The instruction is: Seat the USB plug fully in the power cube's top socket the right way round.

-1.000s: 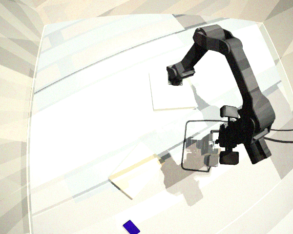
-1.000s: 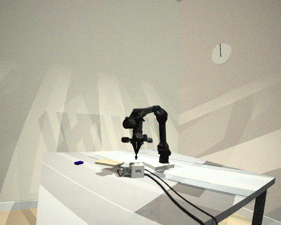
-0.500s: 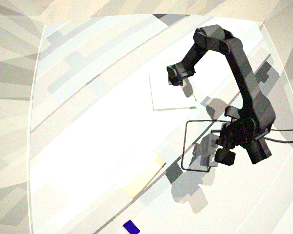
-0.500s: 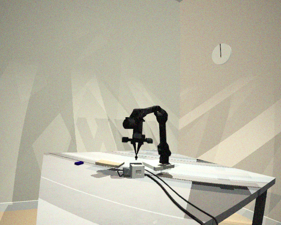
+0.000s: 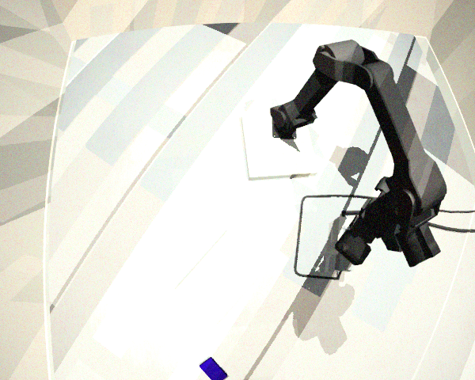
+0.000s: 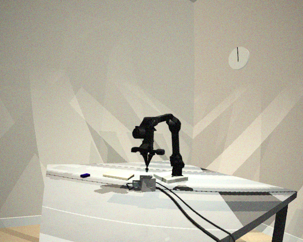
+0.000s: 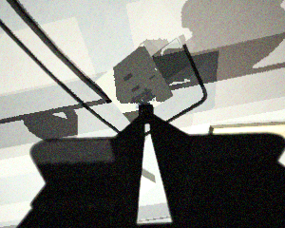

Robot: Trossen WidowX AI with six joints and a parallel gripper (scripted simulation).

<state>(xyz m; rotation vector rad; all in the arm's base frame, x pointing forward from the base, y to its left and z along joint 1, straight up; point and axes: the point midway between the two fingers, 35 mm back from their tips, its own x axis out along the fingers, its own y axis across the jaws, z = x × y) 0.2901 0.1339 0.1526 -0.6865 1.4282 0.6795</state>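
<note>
My gripper [image 6: 146,169] [image 7: 146,119] is shut on the USB plug, a small dark block [image 7: 146,108] at the fingertips. The fingers point down, and the exterior view shows a small gap between them and the power cube. The power cube [image 6: 148,184] [image 7: 142,64] is a grey box with dark slots in its top. In the wrist view its top appears turned at an angle to the fingers. The plug's lower end and which way round it is cannot be made out. The arm hides most of the cube in the top view.
Black cables [image 5: 461,211] [image 6: 193,206] [image 7: 57,57] run from the cube over the table edge. A thin black cable loop [image 5: 298,237] lies beside it. A small grey block [image 6: 136,185] adjoins the cube. A cream pad [image 6: 117,176], a blue block [image 5: 213,369] [image 6: 85,175] and the arm's white base plate [image 5: 270,163] are also there.
</note>
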